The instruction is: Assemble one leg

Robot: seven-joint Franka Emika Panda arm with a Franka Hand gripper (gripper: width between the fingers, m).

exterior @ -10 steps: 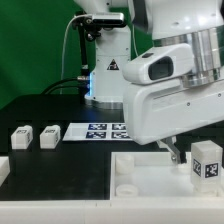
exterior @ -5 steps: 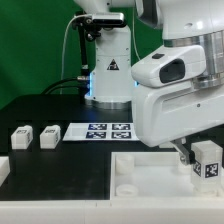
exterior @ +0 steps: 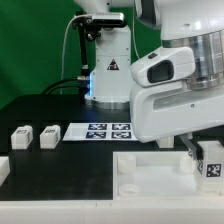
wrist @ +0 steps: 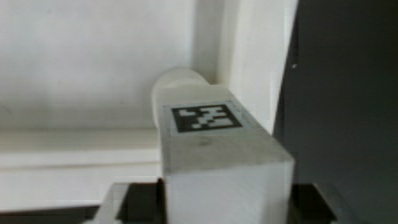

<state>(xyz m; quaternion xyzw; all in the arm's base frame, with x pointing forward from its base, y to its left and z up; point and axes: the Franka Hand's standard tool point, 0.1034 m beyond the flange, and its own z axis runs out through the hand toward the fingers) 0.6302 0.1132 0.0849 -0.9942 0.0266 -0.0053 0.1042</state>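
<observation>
My gripper [exterior: 207,153] is shut on a leg [exterior: 213,161], a small white block with a black-and-white tag facing the camera. It holds the leg upright at the exterior view's right edge, over the right part of the large white tray-shaped piece [exterior: 150,183]. One dark finger [exterior: 189,150] shows beside the leg. In the wrist view the leg [wrist: 214,150] stands between the two dark jaws of the gripper [wrist: 217,206], its tag on top. The white tray [wrist: 89,80] lies beyond it, its edge against the black table [wrist: 347,90].
Two more white legs [exterior: 20,137] [exterior: 49,136] stand on the black table at the exterior view's left. The marker board [exterior: 103,131] lies behind the tray. A small white part [exterior: 3,168] sits at the left edge. The arm's base [exterior: 105,70] stands at the back.
The arm has barely moved, and the gripper has closed on the leg. The tray has shifted slightly to the right; the other parts on the table have not moved.
</observation>
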